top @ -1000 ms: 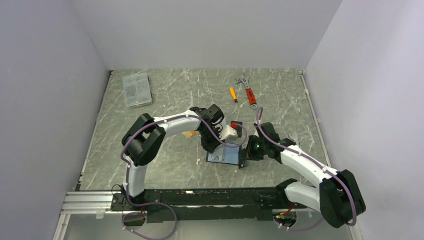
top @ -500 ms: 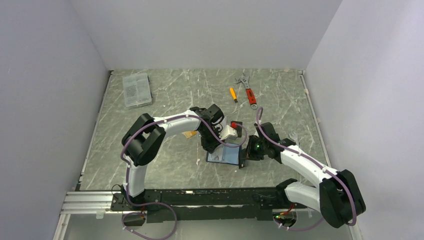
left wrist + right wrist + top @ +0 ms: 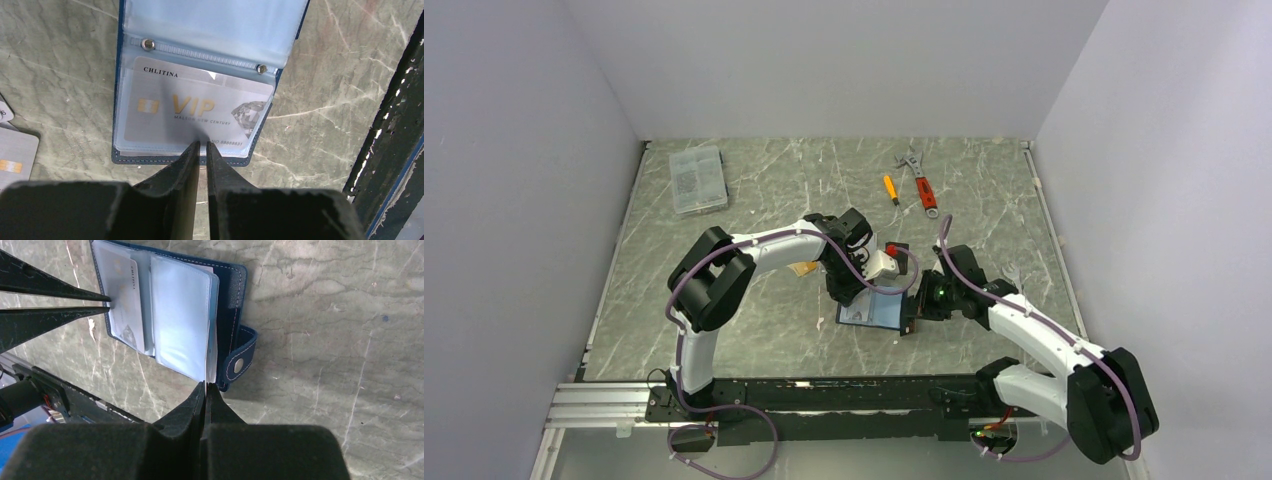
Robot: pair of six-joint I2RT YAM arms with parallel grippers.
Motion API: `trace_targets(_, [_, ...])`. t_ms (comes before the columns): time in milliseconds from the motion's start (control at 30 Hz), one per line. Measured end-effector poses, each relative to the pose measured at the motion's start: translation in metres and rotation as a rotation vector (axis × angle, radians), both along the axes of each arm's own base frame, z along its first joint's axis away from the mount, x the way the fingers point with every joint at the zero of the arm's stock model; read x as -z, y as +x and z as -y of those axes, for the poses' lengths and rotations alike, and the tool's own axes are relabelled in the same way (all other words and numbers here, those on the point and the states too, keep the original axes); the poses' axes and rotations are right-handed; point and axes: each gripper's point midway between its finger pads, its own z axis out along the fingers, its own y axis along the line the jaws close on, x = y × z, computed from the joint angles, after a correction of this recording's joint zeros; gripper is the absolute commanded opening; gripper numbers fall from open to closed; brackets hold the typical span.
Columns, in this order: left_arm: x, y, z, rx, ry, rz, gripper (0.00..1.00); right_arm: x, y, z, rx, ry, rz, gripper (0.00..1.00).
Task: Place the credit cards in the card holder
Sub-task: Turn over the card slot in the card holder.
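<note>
The navy card holder (image 3: 120, 75) (image 3: 235, 285) (image 3: 879, 312) lies open on the marble table, its clear sleeves showing. A silvery-white VIP credit card (image 3: 165, 107) (image 3: 122, 295) sits mostly inside the near sleeve. My left gripper (image 3: 202, 145) (image 3: 108, 303) is shut on the holder's outer edge, jaws a sliver apart. My right gripper (image 3: 205, 385) is shut on the edge of a lifted clear sleeve (image 3: 182, 320), beside the snap tab (image 3: 240, 365). Another grey card (image 3: 15, 160) lies at the left, and an orange-gold card (image 3: 802, 268) shows under the left arm.
A clear grey compartment box (image 3: 698, 179) stands at the back left. An orange screwdriver (image 3: 890, 189) and a red-handled wrench (image 3: 921, 183) lie at the back. A silver wrench (image 3: 1010, 274) lies near the right arm. The right arm's dark body (image 3: 395, 125) rises close beside the holder.
The right arm's elbow has shifted slightly; both grippers and the card holder stay where they were.
</note>
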Motion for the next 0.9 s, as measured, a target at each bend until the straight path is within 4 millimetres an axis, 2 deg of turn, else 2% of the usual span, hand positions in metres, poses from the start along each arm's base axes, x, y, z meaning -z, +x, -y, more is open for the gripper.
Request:
trace_targets(300, [0.0,0.0,0.0,0.0,0.0,0.0,0.16,0.0,-0.002,-0.002,-0.013,0.01,-0.01,0.0])
trace_targets(633, [0.0,0.0,0.0,0.001,0.002,-0.001,0.16,-0.029,0.007,-0.016,-0.052,0.086,0.054,0.0])
trace_targets(900, [-0.001,0.001,-0.001,0.0,-0.002,-0.004,0.16,-0.029,0.008,-0.027,-0.09,0.124,0.028,0.0])
